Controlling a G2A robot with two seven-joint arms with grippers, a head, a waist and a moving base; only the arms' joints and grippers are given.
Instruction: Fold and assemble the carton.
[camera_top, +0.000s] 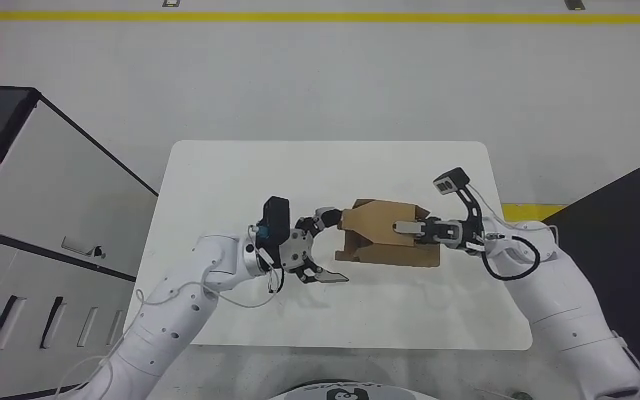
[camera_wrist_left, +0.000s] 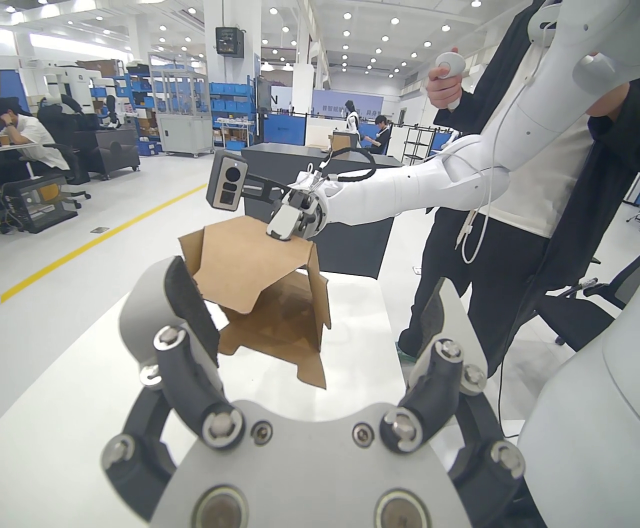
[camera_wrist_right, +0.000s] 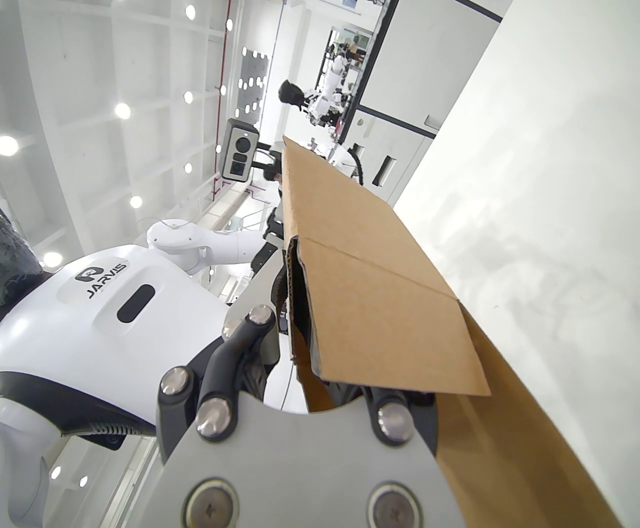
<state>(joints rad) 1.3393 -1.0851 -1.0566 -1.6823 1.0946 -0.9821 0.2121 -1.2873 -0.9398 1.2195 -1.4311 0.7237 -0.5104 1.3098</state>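
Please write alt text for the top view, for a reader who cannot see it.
A half-folded brown cardboard carton hangs above a white rectangular table, held at its top panel by the right gripper. The open left gripper faces its open end.

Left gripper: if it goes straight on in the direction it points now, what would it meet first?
Most likely the carton. Its open end faces the left gripper, whose fingers are spread wide. One finger already looks close to a flap, but how large the gap is cannot be judged well.
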